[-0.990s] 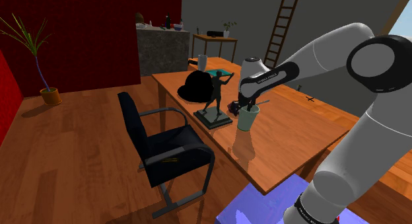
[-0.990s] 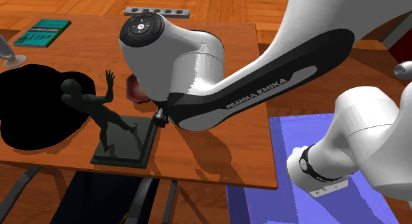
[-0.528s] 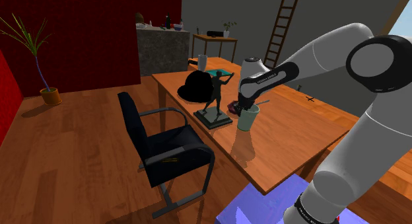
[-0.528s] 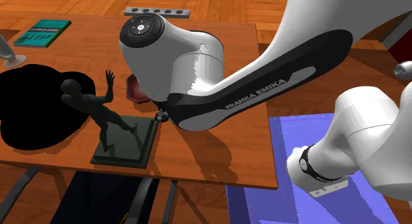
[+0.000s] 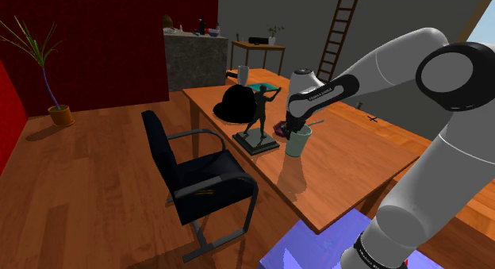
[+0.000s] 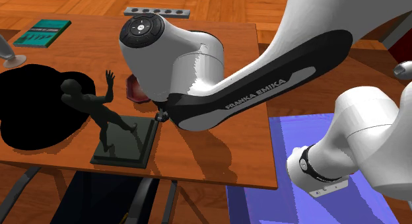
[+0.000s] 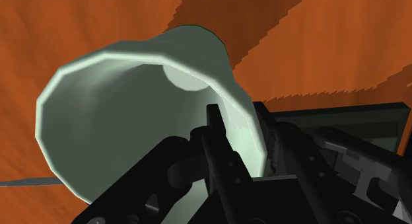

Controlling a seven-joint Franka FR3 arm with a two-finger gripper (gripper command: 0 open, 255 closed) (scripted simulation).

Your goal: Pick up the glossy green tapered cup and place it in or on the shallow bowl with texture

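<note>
A pale green tapered cup (image 5: 298, 142) stands upright on the wooden table (image 5: 349, 148), just right of the statue in the shoulder view. My gripper (image 5: 301, 128) comes down on its rim. In the wrist view one black finger (image 7: 212, 123) reaches inside the cup (image 7: 125, 104) and the other lies outside, so the gripper (image 7: 238, 120) is shut on the cup's wall. The shallow reddish bowl (image 6: 136, 89) sits close behind the cup, partly hidden by the arm; its edge (image 5: 280, 129) peeks out between statue and cup.
A dark figure statue (image 5: 259, 117) on a square base stands next to the cup. A black hat (image 5: 236, 103), a teal book (image 6: 42, 32) and a grey vase (image 5: 243, 74) lie farther along the table. A black chair (image 5: 198, 180) stands at the table's side.
The black finger part under the arm has shifted slightly inward in the second exterior view. The arm, the cup and everything else stay where they were.
</note>
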